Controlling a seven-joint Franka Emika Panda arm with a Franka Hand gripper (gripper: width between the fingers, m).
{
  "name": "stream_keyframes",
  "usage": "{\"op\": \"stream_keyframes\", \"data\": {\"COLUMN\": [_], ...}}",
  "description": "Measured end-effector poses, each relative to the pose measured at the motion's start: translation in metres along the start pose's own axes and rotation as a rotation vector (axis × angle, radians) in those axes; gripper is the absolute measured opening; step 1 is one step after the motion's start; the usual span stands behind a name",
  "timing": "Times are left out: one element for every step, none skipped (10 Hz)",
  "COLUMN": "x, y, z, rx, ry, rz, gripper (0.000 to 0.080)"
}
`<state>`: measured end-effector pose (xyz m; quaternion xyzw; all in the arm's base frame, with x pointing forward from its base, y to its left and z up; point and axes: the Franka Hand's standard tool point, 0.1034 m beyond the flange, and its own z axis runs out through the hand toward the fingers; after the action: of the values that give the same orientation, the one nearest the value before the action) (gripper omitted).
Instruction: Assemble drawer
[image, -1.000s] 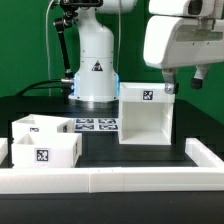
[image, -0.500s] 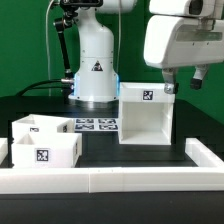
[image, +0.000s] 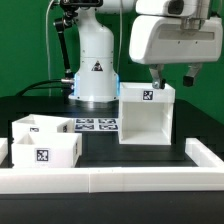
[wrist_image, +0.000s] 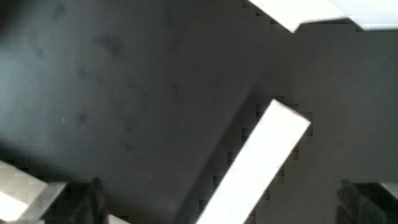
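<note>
The drawer's large white housing (image: 145, 118) stands upright on the black table at the exterior view's right, a square tag on its front top. Two small white box trays (image: 45, 150) (image: 32, 126) sit at the exterior view's left, one behind the other. My gripper (image: 171, 82) hangs just above the housing's top rim, open and empty. In the wrist view the gripper (wrist_image: 222, 205) shows dark fingers (wrist_image: 80, 200) wide apart, with a low white rail on the table (wrist_image: 276, 160) running between them.
The marker board (image: 97, 125) lies flat between the trays and the housing. A long low white rail (image: 110, 178) runs along the table's front. The arm's white base (image: 95, 65) stands behind the marker board.
The gripper has moved toward the exterior view's left, from beside the housing's far corner to over its top rim. The parts have not moved.
</note>
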<state>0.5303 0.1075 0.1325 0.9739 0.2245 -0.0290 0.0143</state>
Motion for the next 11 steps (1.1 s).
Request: {"op": "stream_keyframes", "data": {"x": [0.0, 0.0, 0.0, -0.001, -0.01, -0.022, -0.032, -0.042, -0.055, -0.065, -0.074], "y": [0.0, -0.001, -0.001, -0.001, -0.006, -0.011, -0.017, -0.023, -0.03, -0.038, -0.045], "z": [0.0, 0.001, 0.001, 0.001, 0.003, 0.003, 0.001, -0.001, -0.006, -0.011, -0.012], "rx": [0.001, 0.001, 0.003, 0.004, 0.029, 0.032, 0.029, 0.027, 0.027, 0.025, 0.021], "ry": [-0.001, -0.001, -0.002, -0.003, -0.005, -0.003, 0.004, 0.0, -0.002, -0.001, -0.005], "rz": [0.076, 0.136, 0.193, 0.274, 0.374, 0.375, 0.369, 0.366, 0.372, 0.383, 0.39], "gripper": [0.0649, 0.0649, 0.0649, 0.0649, 0.0649, 0.0649, 0.0649, 0.0649, 0.0649, 0.0649, 0.0649]}}
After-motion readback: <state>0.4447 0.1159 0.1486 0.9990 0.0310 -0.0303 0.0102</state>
